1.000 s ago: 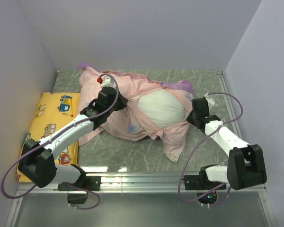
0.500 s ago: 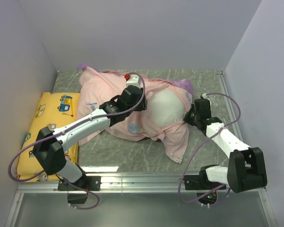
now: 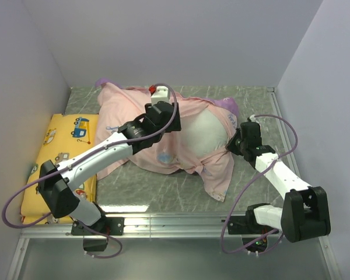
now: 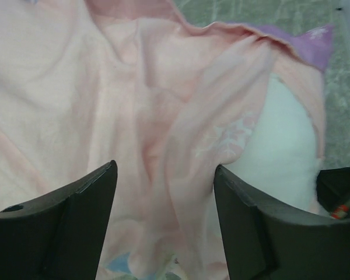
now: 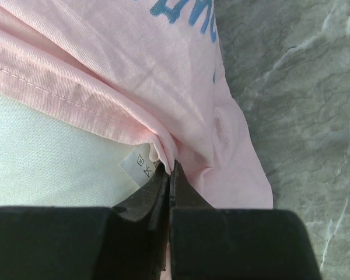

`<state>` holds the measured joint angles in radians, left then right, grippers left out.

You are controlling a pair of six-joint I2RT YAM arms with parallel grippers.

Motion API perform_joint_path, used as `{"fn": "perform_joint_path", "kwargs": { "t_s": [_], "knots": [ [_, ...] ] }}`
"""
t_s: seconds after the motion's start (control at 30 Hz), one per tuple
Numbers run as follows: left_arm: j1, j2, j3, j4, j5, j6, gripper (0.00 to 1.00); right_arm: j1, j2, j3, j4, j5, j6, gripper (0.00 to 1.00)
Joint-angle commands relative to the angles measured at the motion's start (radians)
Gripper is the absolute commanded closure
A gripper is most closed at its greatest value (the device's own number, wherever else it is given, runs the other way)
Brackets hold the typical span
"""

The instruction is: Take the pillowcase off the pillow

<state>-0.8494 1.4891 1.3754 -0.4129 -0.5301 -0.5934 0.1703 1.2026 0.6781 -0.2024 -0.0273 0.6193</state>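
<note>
Pillowcase (image 3: 125, 114) cloth lies bunched, paler inside showing, across the middle of the surface (image 3: 254, 102). The pillow (image 3: 207, 131) bulges bare and white from the open mouth on the right, its left part covered.

Your left pincer (image 4: 163, 175) hangs released above the pink folds, fingers spread, nothing between them. Your right pincer (image 5: 170, 166) is clenched at the hem beside the pillow's small label. A pink fold runs into its tips, but you cannot tell whether it bites cloth or pillow.

The step in hand looks like a fresh grab for the left. Bring it down on a thick ridge of fabric, not the white filling beside it, and close only once cloth fills the gap. Then draw away from the opening, toward the far left, low and steady, so the cover slides rather than drags the pillow along. Take short pulls. One long haul would likely roll the whole bundle toward the yellow cushion (image 3: 64, 146).
</note>
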Motion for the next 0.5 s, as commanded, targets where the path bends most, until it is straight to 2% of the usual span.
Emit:
{"fn": "perform_joint_path", "kwargs": {
  "t_s": [0.0, 0.13, 0.3, 0.47],
  "knots": [
    [-0.075, -0.02, 0.125, -0.042, -0.105, 0.024, 0.27, 0.003, -0.029, 0.006, 0.014, -0.042, -0.004, 1.0],
    [-0.189, 0.066, 0.256, -0.083, -0.195, 0.049, 0.24, 0.003, -0.029, 0.001, 0.017, -0.042, -0.003, 1.0],
    [-0.276, 0.213, 0.336, -0.064, -0.162, 0.049, 0.21, 0.003, -0.028, -0.003, 0.015, -0.045, 0.0, 1.0],
    [-0.303, 0.336, 0.395, -0.029, -0.117, 0.04, 0.16, 0.003, -0.037, -0.008, 0.015, -0.039, 0.0, 1.0]
  ]
}}
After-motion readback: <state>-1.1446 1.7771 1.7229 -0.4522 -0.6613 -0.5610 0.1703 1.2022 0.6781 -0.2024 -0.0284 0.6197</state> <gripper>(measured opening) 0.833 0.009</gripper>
